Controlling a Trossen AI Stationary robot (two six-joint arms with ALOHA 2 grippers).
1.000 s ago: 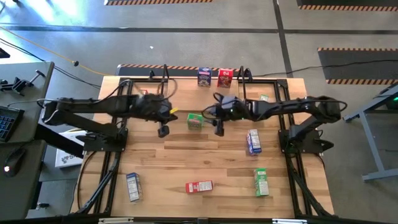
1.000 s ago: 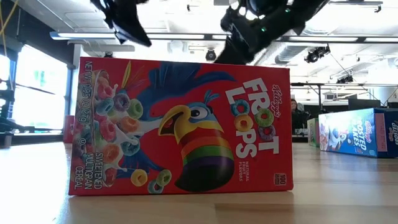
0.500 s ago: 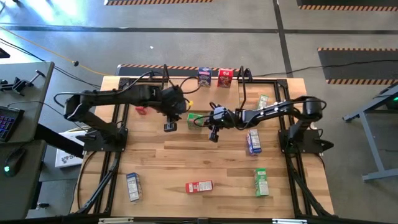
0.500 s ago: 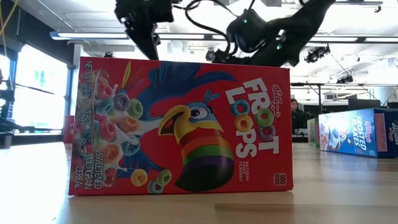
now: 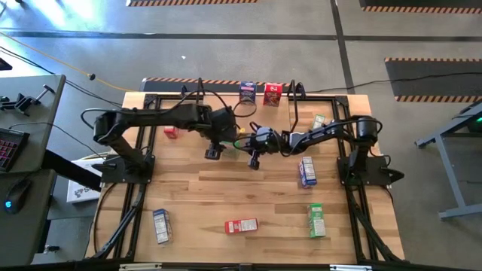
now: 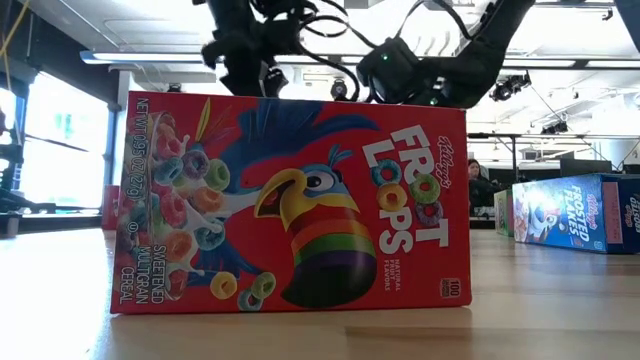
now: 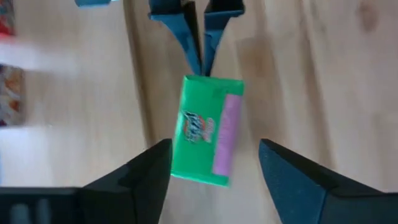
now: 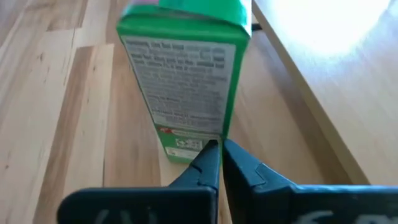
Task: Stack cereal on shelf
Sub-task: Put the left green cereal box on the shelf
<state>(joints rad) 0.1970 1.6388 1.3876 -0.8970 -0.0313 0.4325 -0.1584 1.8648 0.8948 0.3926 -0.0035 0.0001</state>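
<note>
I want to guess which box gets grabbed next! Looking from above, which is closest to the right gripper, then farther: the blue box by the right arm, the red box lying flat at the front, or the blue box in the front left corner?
From the right gripper:
1. Blue box, beside the right arm.
2. Red box, lying flat near the front edge.
3. Blue box in the front left corner.

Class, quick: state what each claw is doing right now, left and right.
Left claw: open, its fingers either side of the green cereal box, not gripping.
Right claw: shut, tips at the green cereal box's end; holding nothing visible.
</note>
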